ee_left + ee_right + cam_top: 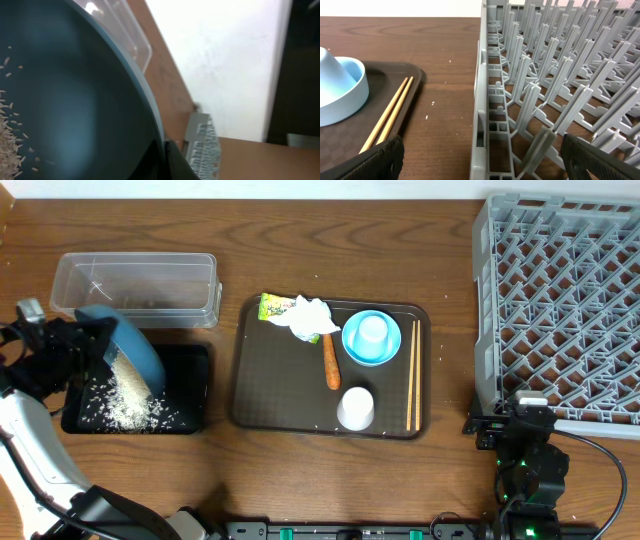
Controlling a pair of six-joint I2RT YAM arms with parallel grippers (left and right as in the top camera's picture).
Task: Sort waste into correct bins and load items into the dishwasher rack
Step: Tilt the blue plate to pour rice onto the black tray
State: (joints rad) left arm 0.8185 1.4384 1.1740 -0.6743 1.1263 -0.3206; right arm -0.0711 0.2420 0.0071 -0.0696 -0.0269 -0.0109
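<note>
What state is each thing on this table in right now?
left gripper, shut on the dark blue plate
dark blue plate, tilted over the black tray
rice, mostly piled in black tray
clear tub, upright, lidless
light blue bowl, upright, white cup inside
carrot, lying on brown tray
tissue, crumpled, on wrapper
chopsticks, side by side on brown tray
rack, empty
right gripper, open, empty

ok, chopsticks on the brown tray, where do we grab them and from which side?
Mid-length, straight down from above, jaws closing across both sticks. The chopsticks lie flat, side by side, close along the serving tray's right rim, so a sideways approach looks blocked. Stay clear of the end beside the light blue bowl.
</note>
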